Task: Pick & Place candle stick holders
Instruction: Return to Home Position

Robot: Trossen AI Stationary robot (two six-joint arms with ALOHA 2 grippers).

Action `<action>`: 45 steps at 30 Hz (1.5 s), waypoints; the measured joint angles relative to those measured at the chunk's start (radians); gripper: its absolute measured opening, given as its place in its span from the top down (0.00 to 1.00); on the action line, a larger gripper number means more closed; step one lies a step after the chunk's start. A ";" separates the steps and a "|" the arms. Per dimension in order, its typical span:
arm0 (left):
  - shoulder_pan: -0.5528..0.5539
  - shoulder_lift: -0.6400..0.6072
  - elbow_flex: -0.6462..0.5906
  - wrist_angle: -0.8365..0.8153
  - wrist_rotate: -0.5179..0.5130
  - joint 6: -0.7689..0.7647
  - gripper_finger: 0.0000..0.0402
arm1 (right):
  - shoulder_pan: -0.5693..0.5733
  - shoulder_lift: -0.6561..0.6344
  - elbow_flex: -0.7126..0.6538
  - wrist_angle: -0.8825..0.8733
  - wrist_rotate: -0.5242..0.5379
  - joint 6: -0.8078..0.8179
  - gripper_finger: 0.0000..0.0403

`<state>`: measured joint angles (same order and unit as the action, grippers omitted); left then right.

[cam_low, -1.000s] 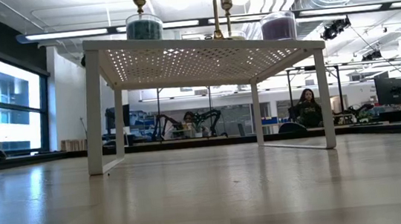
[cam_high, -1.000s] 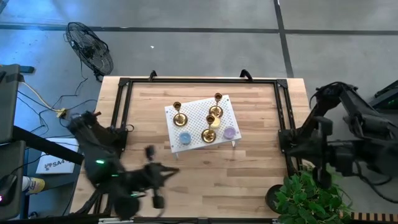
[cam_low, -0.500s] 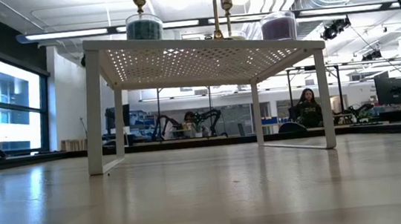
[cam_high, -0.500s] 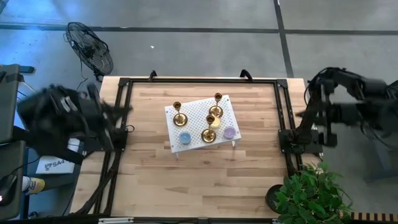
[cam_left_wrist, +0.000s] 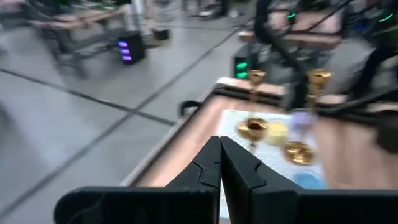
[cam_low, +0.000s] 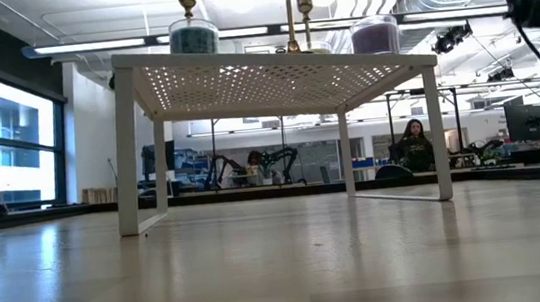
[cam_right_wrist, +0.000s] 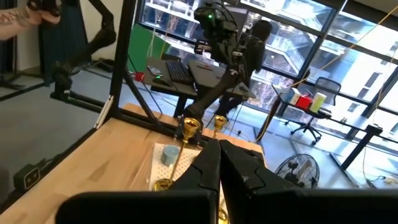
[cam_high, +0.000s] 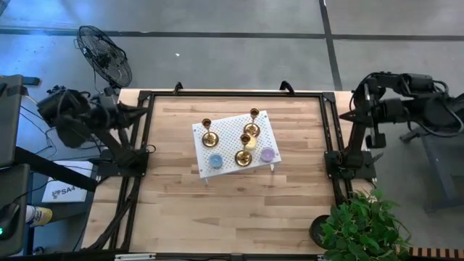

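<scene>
Three gold candle stick holders [cam_high: 208, 135] [cam_high: 254, 116] [cam_high: 244, 154] stand upright on their round bases on a white perforated stand [cam_high: 228, 130] in the middle of the wooden table. They also show in the left wrist view [cam_left_wrist: 254, 127] and the right wrist view [cam_right_wrist: 189, 126]. My left gripper [cam_high: 141, 109] is shut and empty, above the table's left frame rail. My right gripper [cam_high: 351, 114] is shut and empty, above the right frame rail. Both are well away from the stand.
A blue candle [cam_high: 216, 161], a yellow candle [cam_high: 250, 143] and a purple candle sit on the stand among the holders. A black frame [cam_high: 235, 94] runs round the table's edges. A potted plant [cam_high: 359, 228] stands at the near right corner.
My left arm has swung from over the table's near left part up and back to the left edge. My right arm has gone toward the far edge at the table's right side. The holders and the stand have not moved.
</scene>
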<state>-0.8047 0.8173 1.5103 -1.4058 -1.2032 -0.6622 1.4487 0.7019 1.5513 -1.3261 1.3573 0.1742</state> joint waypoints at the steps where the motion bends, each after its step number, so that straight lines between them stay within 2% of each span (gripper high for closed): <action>1: 0.000 -0.039 -0.039 0.054 0.019 0.025 1.00 | 0.000 -0.016 -0.008 -0.002 -0.002 -0.006 1.00; 4: 0.000 -0.156 -0.168 0.250 0.078 0.138 1.00 | 0.000 -0.069 -0.034 -0.002 -0.001 -0.033 1.00; 8: 0.000 -0.302 -0.371 0.540 0.180 0.364 1.00 | 0.000 -0.149 -0.071 -0.002 0.000 -0.030 1.00; 12: 0.000 -0.422 -0.616 0.810 0.346 0.548 1.00 | 0.000 -0.229 -0.156 0.001 -0.001 -0.016 1.00; 16: 0.000 -0.530 -0.836 1.017 0.492 0.639 1.00 | 0.000 -0.290 -0.255 0.007 -0.055 0.027 1.00; 19: 0.000 -0.584 -0.957 1.129 0.531 0.658 1.00 | 0.000 -0.310 -0.315 0.013 -0.067 0.072 1.00; 22: 0.000 -0.618 -1.041 1.219 0.617 0.653 1.00 | 0.000 -0.313 -0.358 0.024 -0.092 0.099 1.00; 24: 0.000 -0.632 -1.072 1.255 0.664 0.635 1.00 | 0.000 -0.313 -0.379 0.057 -0.102 0.095 1.00; 29: 0.000 -0.632 -1.116 1.270 0.681 0.586 1.00 | 0.000 -0.314 -0.409 0.145 -0.146 0.080 1.00; 34: 0.000 -0.632 -1.218 1.383 0.829 0.578 1.00 | 0.000 -0.314 -0.492 0.172 -0.183 0.149 1.00; 40: 0.000 -0.633 -1.360 1.524 0.882 0.526 1.00 | 0.000 -0.314 -0.656 0.205 -0.188 0.323 1.00; 45: 0.000 -0.633 -1.443 1.599 0.900 0.500 1.00 | 0.000 -0.321 -0.798 0.339 -0.192 0.365 1.00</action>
<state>-0.8047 0.1848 0.0676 0.1928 -0.3029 -0.1623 1.4487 0.3809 0.7531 -0.9873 1.1648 0.5388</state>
